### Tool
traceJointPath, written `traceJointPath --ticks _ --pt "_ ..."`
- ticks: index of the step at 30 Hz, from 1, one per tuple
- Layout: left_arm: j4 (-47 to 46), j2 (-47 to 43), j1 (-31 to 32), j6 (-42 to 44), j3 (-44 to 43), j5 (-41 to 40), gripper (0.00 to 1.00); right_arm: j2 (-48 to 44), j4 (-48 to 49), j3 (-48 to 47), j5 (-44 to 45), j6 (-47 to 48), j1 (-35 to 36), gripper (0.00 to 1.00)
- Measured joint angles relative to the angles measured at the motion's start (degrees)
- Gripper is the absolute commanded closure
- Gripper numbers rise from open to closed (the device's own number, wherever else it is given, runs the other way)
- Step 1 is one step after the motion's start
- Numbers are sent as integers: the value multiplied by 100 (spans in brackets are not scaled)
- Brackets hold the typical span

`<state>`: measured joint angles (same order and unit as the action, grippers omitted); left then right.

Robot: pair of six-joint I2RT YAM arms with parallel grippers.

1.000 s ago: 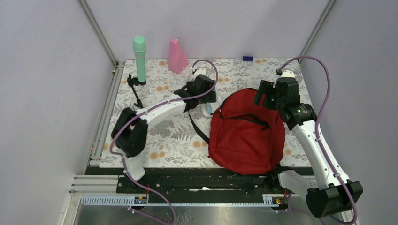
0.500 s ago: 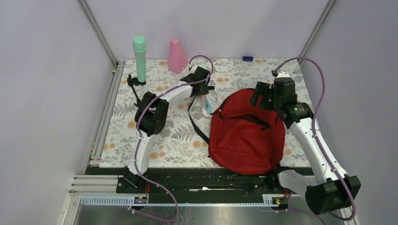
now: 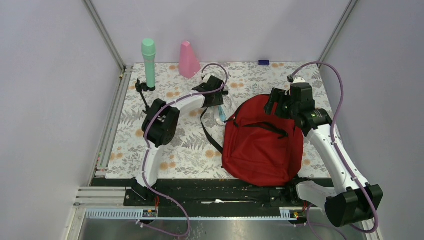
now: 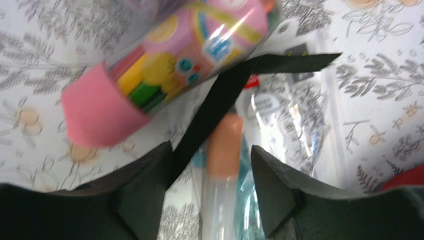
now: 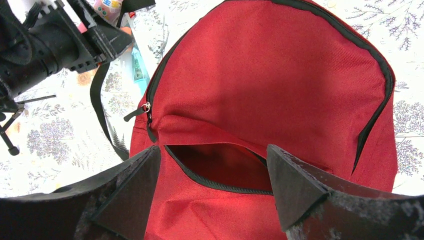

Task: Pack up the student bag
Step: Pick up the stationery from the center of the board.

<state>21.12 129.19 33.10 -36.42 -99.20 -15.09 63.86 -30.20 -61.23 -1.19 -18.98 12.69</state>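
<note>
While the right gripper is held open above the backpack, the tube between the left gripper's jaws (grip cannot be told) should be lifted clear of the strap toward 3 o'clock.

**Two white-and-black robot arms with purple cables**

The left arm and right arm match: slim, smooth white links joined by chunky black cylindrical joints. A thin purple cable runs along the left arm and loops free near its wrist. A second purple cable arcs beside the right arm, ending in a small black plug. The left gripper and right gripper have matte black, wedge-shaped fingers with a rough, grainy surface.
</note>
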Motion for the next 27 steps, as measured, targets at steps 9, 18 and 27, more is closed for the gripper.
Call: traceJointPath --ticks 9,18,27 --pt "-33 -793 293 103 605 -518 35 17 11 48 -94 -52 0 16" --pt "4 -822 431 144 367 -319 48 114 11 48 -155 -101 0 17" --pt "461 -199 358 142 -201 -20 49 111 4 48 -153 -101 0 17"
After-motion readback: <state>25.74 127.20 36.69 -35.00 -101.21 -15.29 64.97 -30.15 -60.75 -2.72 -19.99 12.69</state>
